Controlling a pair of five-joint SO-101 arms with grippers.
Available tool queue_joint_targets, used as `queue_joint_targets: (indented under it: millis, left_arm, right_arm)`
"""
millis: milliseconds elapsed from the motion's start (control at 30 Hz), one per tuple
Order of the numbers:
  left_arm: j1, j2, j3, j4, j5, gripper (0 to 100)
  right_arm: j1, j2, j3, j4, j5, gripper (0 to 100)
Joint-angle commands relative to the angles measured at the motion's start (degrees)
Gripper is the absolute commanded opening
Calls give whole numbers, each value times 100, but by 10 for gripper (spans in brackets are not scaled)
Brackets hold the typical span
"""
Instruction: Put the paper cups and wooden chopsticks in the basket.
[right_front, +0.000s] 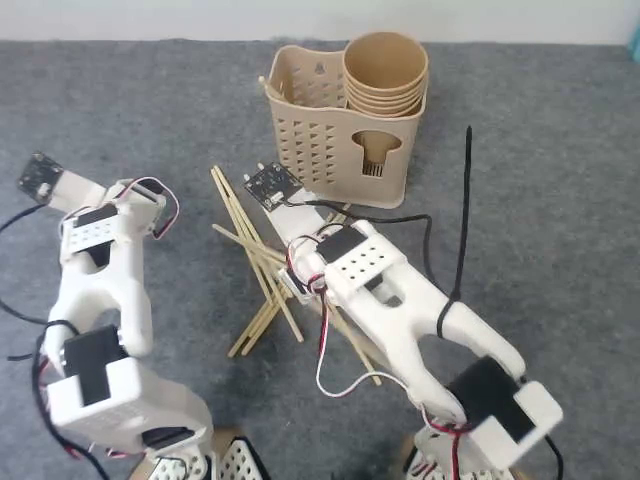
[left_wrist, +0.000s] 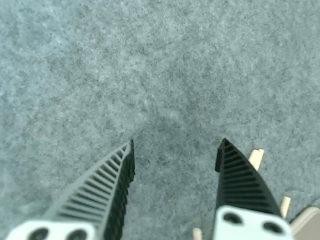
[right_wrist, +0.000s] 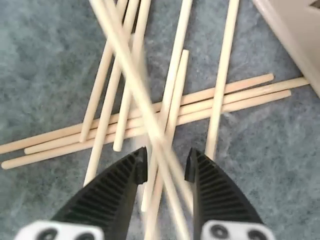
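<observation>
The beige perforated basket (right_front: 320, 140) stands at the back of the grey carpet, with a stack of paper cups (right_front: 385, 60) in its right half. Several wooden chopsticks (right_front: 250, 250) lie crossed on the carpet in front of it. My right gripper (right_front: 298, 283) hangs over this pile. In the right wrist view the right gripper (right_wrist: 166, 162) is open by a narrow gap, its fingertips on either side of a slanting chopstick (right_wrist: 131, 75) that lies over the others. My left gripper (left_wrist: 175, 150) is open over bare carpet, left of the pile, with chopstick ends (left_wrist: 256, 157) just beside one finger.
A black cable (right_front: 465, 210) runs across the carpet to the right of the basket and the right arm. Bare grey carpet spreads to the far left and far right.
</observation>
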Motion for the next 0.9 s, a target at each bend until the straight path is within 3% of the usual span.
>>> queue_joint_targets:
  millis: [0, 100, 333, 533, 633, 867]
  left_arm:
    - [0, -26, -154, -176, 26, 253]
    - [0, -26, -145, -176, 26, 253]
    - [0, -26, -145, -185, 26, 253]
    - [62, -26, -136, -167, 18, 253]
    - [211, -79, -127, -18, -440, 253]
    - [492, -105, -180, 273, -870, 253]
  right_arm:
    - [84, -453, -35, 4, 79, 71]
    - [92, -453, -35, -4, 79, 3]
    - [136, -400, -35, -127, 79, 23]
    - [409, -242, 114, -611, 79, 179]
    - [391, 75, 167, -1024, 79, 232]
    - [391, 593, 141, -1692, 79, 113]
